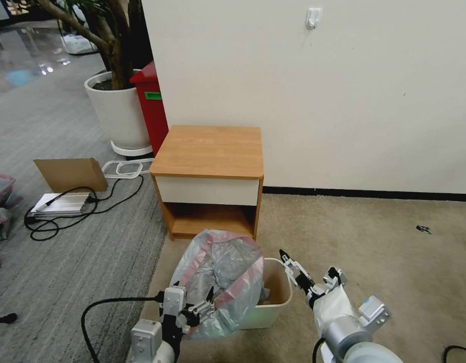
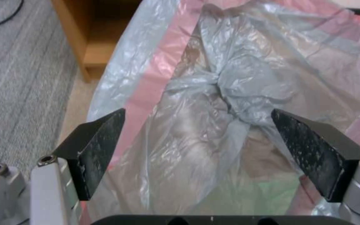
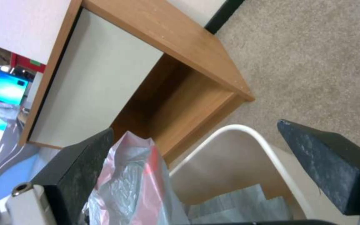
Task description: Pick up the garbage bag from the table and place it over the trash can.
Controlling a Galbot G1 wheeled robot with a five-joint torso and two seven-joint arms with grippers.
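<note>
We see the garbage bag [image 1: 220, 275] draped over the trash can [image 1: 276, 302]'s nine-o'clock side; left gripper [image 2: 197, 137] and right gripper [image 1: 293, 269] both gape wide, holding nothing.

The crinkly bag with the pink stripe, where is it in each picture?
Head view: garbage bag low in the middle, draped on the trash can.
Left wrist view: bag across most of the picture.
Right wrist view: bag at the bottom.
Shared landmark: the table.
</note>
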